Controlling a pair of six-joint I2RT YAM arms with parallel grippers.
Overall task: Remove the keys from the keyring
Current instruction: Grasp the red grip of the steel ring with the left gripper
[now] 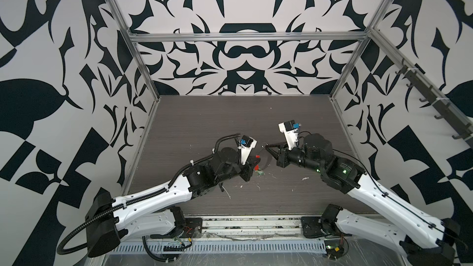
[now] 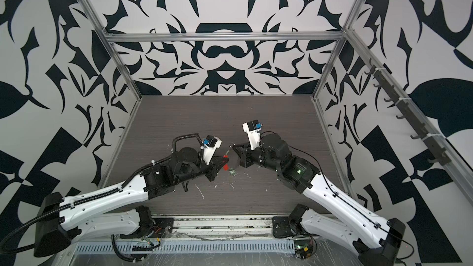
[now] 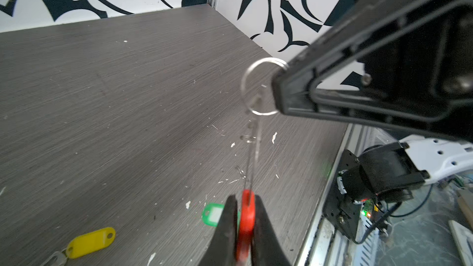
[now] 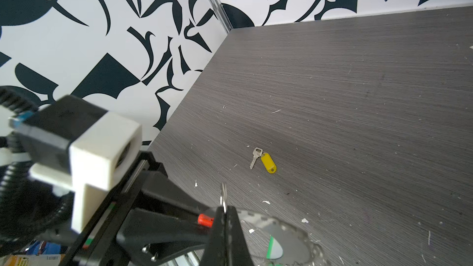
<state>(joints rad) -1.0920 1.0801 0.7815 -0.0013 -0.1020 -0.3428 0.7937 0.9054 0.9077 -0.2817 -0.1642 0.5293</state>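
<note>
Both top views look steeply down from over the near edge across the whole tabletop (image 1: 230, 124). The wrist views, close behind the left hand (image 3: 245, 200) and right hand (image 4: 225, 209), face each other.

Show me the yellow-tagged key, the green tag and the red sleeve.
yellow-tagged key (image 4: 268, 163), right wrist view, middle of the tag.
green tag (image 3: 207, 213), left wrist view, green frame beside the label.
red sleeve (image 3: 247, 200), left wrist view, end where the wire enters.
</note>
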